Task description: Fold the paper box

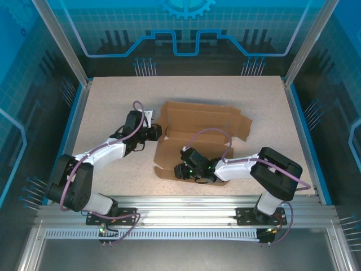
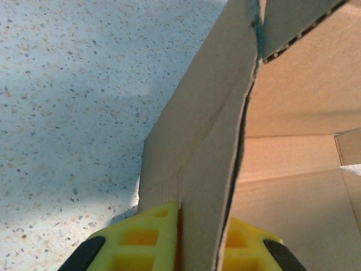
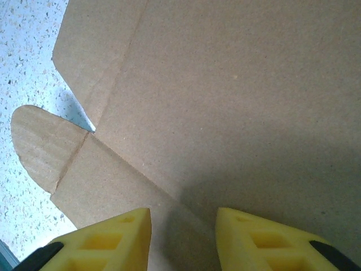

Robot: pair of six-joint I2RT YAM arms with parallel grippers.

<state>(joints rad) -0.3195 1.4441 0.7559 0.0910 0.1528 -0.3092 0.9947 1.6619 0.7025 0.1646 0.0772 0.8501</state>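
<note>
- Left tool [image 1: 153, 133] clamped together on the paper box [image 1: 197, 127], gripping its upright left flap [image 2: 197, 169].
- Right tool [image 3: 183, 226] jaws apart over near panel.
- Box mid-desk [image 1: 113, 101], long axis left-right, lid flaps far.
- Bare desk left, far, right.

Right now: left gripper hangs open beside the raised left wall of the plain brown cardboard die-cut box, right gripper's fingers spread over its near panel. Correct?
Not quite. The left gripper is not open: the left wrist view shows its yellow fingers pinched shut on the raised left wall of the plain brown cardboard die-cut box. The rest stands.
</note>
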